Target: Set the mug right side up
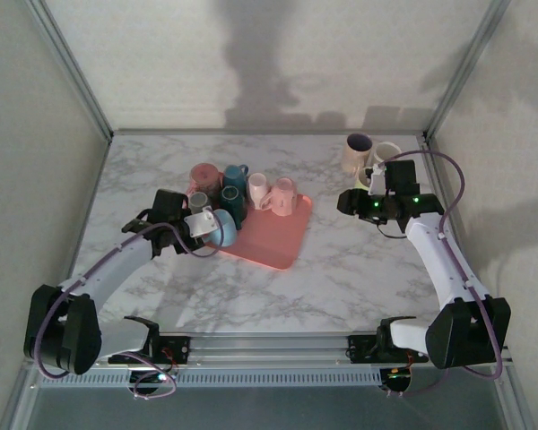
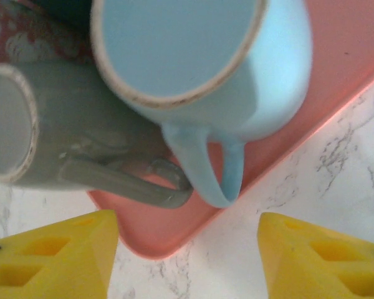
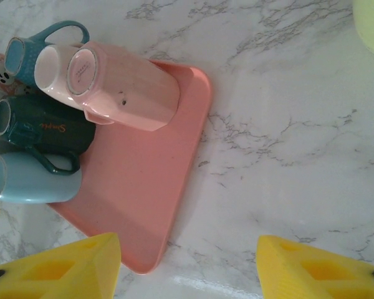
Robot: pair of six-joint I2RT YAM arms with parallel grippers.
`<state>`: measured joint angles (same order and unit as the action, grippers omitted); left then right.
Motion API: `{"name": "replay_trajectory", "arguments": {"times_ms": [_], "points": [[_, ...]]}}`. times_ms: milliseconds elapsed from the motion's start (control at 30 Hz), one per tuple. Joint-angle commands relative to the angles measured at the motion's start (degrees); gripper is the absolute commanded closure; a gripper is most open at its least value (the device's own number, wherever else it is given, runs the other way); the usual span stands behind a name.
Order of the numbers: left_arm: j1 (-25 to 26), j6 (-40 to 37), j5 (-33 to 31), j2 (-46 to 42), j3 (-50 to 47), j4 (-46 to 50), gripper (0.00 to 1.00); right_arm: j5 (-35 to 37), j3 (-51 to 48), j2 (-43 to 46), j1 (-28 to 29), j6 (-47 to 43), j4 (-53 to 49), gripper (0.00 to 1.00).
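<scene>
I have the left arm [image 1: 117, 260] stretched forward and inward, with the left gripper [image 2: 187, 255] tipped downward and its yellow fingers [image 2: 56, 261] spread apart. The right arm [image 1: 439, 251] reaches forward with its wrist turned inward, and the right gripper [image 3: 187, 261] is spread just as wide.

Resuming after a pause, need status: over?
Left gripper open, facing light blue mug. Right gripper open, empty. Mug not upright, on pink tray. Grey mug crowds its handle.

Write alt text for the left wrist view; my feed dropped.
A blue mug stands upside down at the corner of a pink tray, base and handle toward the camera, with a grey mug upside down beside it, on the left. Below, the left hand is open with its yellow fingers apart, holding nothing, above the marble table.
</scene>
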<state>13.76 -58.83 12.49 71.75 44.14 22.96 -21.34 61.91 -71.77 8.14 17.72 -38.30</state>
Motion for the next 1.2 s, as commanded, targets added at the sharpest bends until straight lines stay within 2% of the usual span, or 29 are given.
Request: {"name": "replay_trajectory", "arguments": {"times_ms": [0, 400, 567, 900, 1167], "points": [[-0.55, -4.41, 2.73, 1.38, 1.78, 0.11, 0.45, -1.92, -0.21, 0.88, 0.11, 1.17, 0.8, 0.4], [-1.23, -4.56, 4.87, 6.72, 3.87, -2.07, 0.42, -2.49, -0.65, 1.7, 0.13, 2.44, 1.39, 0.41], [-1.23, -4.36, 5.76, 9.69, 5.84, -1.46, 0.49, -2.67, -0.74, 1.73, 0.05, 3.19, 1.62, 0.41], [-1.19, -4.28, 8.19, 12.17, 6.57, -0.81, 0.53, -2.61, -0.74, 2.12, 0.05, 3.67, 1.65, 0.42], [-1.06, -3.37, 10.66, 13.69, 6.85, -0.28, 0.62, -2.78, -1.41, 3.4, 0.11, 4.82, 1.21, 0.42]]}}
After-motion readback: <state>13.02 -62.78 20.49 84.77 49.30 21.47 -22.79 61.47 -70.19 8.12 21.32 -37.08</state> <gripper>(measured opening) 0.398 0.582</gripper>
